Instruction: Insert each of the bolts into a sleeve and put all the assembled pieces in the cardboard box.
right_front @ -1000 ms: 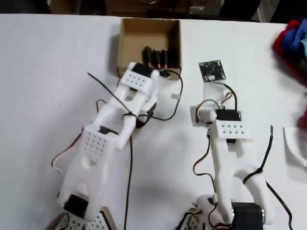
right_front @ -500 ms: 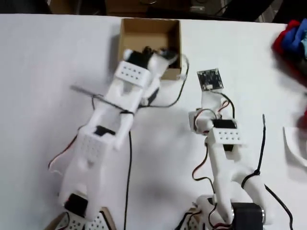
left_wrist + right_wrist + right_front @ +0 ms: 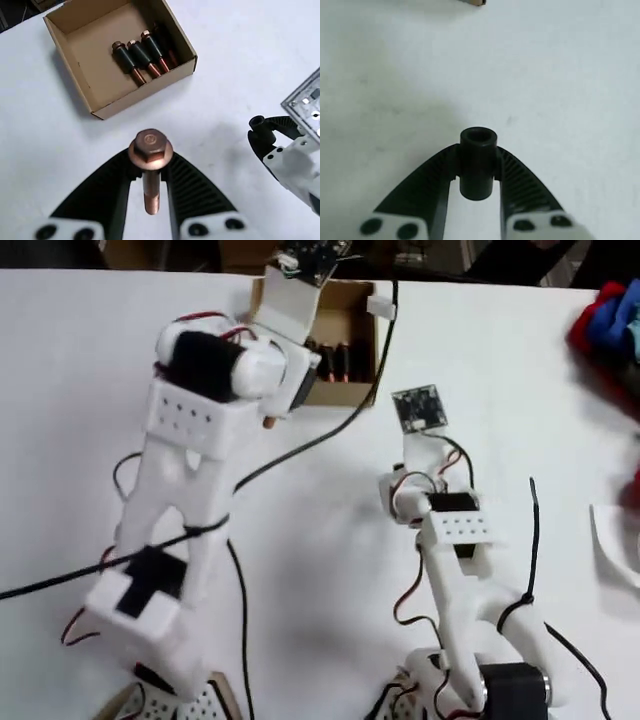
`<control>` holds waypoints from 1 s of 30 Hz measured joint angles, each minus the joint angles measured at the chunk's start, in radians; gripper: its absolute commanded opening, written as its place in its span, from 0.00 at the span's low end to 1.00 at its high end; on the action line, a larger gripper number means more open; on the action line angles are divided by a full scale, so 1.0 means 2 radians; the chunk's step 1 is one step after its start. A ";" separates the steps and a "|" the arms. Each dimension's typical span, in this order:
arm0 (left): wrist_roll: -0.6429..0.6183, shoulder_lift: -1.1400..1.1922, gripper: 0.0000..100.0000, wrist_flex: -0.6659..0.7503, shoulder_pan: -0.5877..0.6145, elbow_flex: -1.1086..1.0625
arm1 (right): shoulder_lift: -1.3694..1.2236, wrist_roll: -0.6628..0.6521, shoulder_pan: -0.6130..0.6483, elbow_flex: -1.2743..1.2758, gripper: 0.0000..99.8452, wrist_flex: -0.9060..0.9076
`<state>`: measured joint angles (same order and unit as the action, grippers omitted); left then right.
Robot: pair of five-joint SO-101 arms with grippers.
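A copper bolt [image 3: 150, 145] stands upright, head up, with my left gripper [image 3: 151, 172] shut on its shank, held above the white table just in front of the cardboard box [image 3: 75, 60]. Several assembled bolt-and-sleeve pieces [image 3: 142, 55] lie side by side in the box [image 3: 355, 300]. My right gripper [image 3: 477, 175] is shut on a black sleeve [image 3: 478, 150], bore facing up, over bare table. In the left wrist view that sleeve [image 3: 257, 122] shows off to the side, apart from the bolt. From above, the left arm [image 3: 200, 410] stands tall by the box and the right arm [image 3: 450, 525] sits lower.
Black cables [image 3: 330, 430] trail across the table between the arms. A red and blue cloth [image 3: 605, 315] lies at the far right edge, with a white curved object [image 3: 612, 545] below it. Bare table stretches left of the box.
The left arm has risen and pulled back from the box, its wrist now high above the table. The right arm has shifted slightly left and back toward its base.
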<state>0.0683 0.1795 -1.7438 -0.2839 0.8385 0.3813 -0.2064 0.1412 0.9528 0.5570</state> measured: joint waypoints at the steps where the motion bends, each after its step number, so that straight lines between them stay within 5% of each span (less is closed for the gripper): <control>1: 0.000 -0.012 0.03 0.010 0.000 -0.025 | 0.000 0.000 0.002 0.000 0.02 0.000; 9: 0.000 -0.212 0.03 0.152 0.005 -0.346 | 0.000 0.000 0.002 0.000 0.02 0.000; 18: -0.001 -0.522 0.03 0.435 0.052 -0.713 | 0.000 0.000 0.004 0.003 0.02 0.000; 27: 0.002 -0.605 0.03 0.594 0.053 -0.819 | 0.137 0.000 0.028 0.104 0.02 -0.041; 30: 0.053 -0.607 0.03 0.606 0.045 -0.825 | 0.214 0.000 0.058 0.175 0.02 -0.085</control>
<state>0.1741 -1.0342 -0.5317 -0.1933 -0.8109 0.8094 -0.2064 0.2578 1.3027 0.3867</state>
